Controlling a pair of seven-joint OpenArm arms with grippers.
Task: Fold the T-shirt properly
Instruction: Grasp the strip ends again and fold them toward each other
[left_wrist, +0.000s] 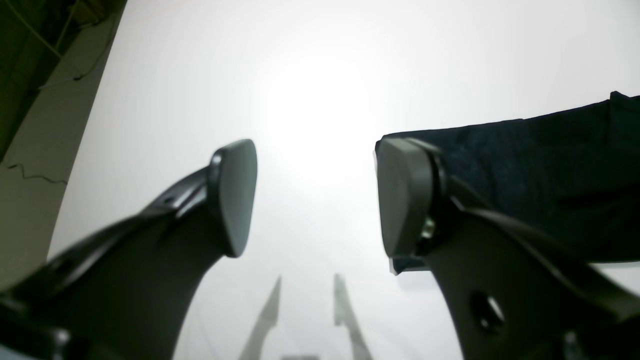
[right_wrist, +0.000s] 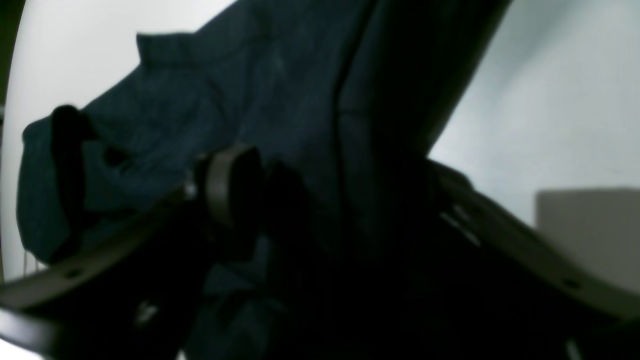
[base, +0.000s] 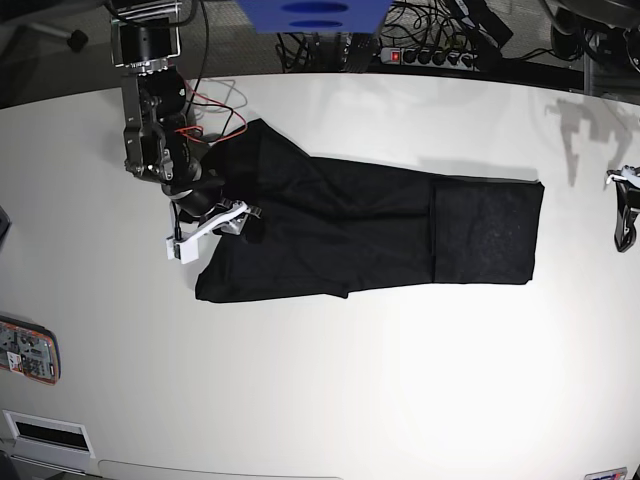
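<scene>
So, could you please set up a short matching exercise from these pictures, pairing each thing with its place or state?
Things:
1. T-shirt
2. left gripper
3. right gripper
4. table

Places or states:
A. white, bears the cloth
B. open over bare surface, off the cloth's end
C. black, partly folded
D. down at the cloth's bunched end

Pairs: 1-C, 2-B, 3-D, 4-A
</scene>
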